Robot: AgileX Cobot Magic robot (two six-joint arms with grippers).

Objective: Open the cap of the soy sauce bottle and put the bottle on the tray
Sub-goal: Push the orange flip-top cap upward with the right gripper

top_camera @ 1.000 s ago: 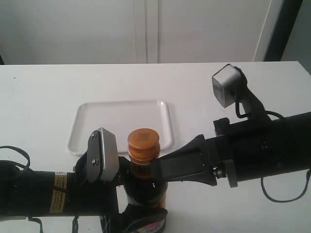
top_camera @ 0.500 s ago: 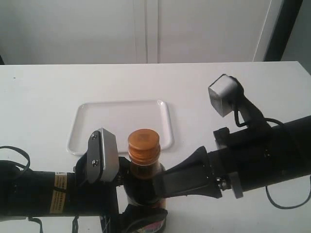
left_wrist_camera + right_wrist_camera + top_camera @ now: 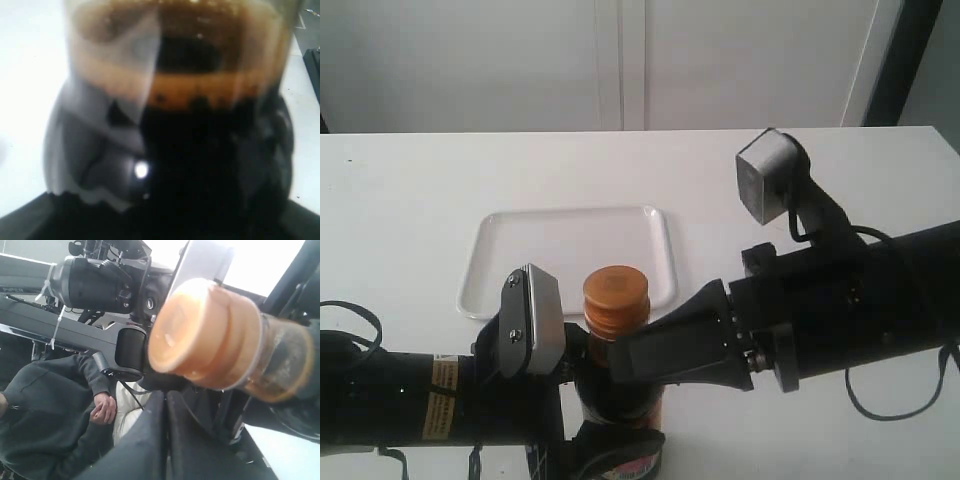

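The bottle [image 3: 620, 385] stands upright at the near edge of the desk [image 3: 410, 190], its lower body held by the left gripper [image 3: 582, 440], whose dark jaws wrap the glass from both sides in the exterior view. In the left wrist view the bottle [image 3: 200, 150] fills nearly the whole frame, dark sauce below a brownish foamy band, pressed right up against the camera; the jaws themselves are only dark blurs along the bottom edge there, so the grip is read from the exterior view alone. The cap [image 3: 616, 298] sits closed on the neck, orange-gold and uppermost. The right gripper [image 3: 620, 358] reaches in from the right, and its black jaws meet as a flat wedge just below the cap, against the neck and shoulder. In the right wrist view the cap [image 3: 200, 335] lies beside the jaws, not between them; the two jaws run side by side with only a thin seam, holding nothing. The tray [image 3: 570, 258] lies flat on the desk just behind the bottle, bare and white, with the bottle off it.
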